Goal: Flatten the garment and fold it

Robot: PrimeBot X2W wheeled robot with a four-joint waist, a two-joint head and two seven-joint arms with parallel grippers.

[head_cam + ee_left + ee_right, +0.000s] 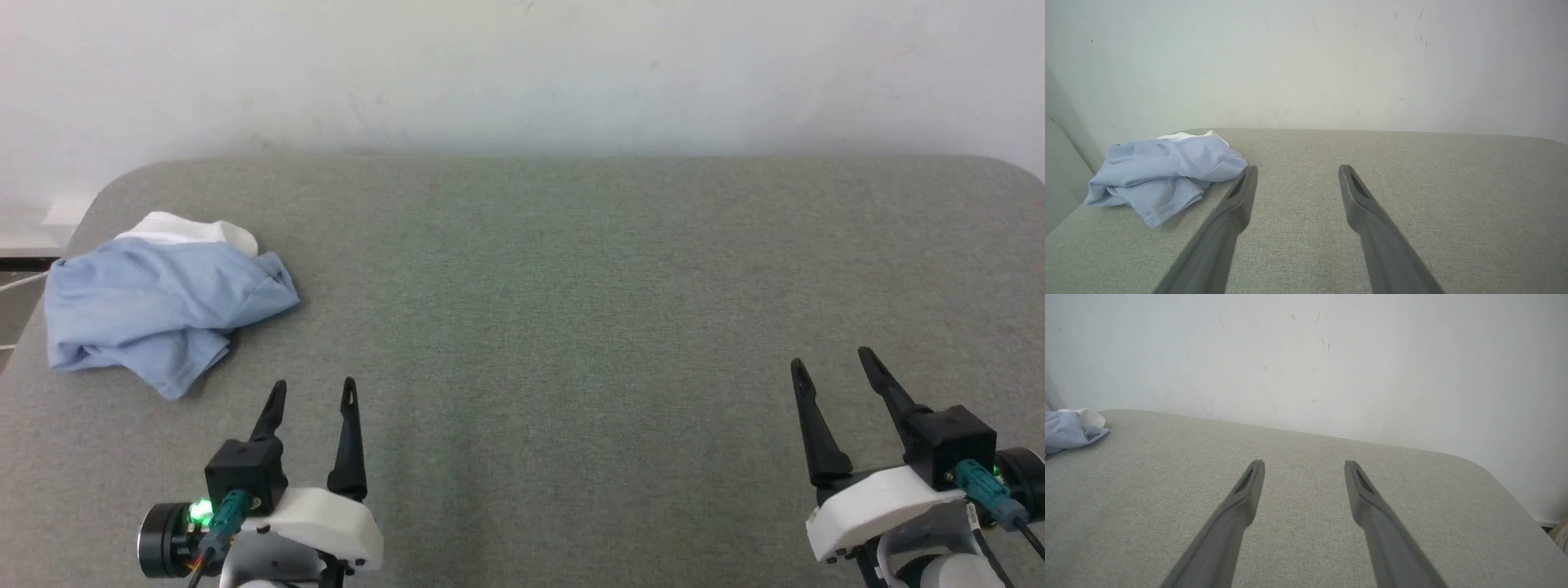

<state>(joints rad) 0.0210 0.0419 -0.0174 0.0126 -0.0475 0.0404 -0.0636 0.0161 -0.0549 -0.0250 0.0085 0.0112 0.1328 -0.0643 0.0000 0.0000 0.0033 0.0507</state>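
Observation:
The garment (159, 302) is a light-blue shirt with a white part at its far edge, lying crumpled in a heap at the far left of the grey table (571, 269). It also appears in the left wrist view, garment (1163, 175), and at the left edge of the right wrist view, garment (1069, 428). My left gripper (314, 388) stands open at the lower left, a short way in front and to the right of the heap, not touching it. My right gripper (829, 359) stands open at the lower right, far from the shirt. Nothing is between either pair of fingers.
A pale wall (522, 73) rises right behind the table's far edge. The table has rounded far corners and its left edge runs close beside the shirt. A white cable (20, 282) shows beyond that left edge.

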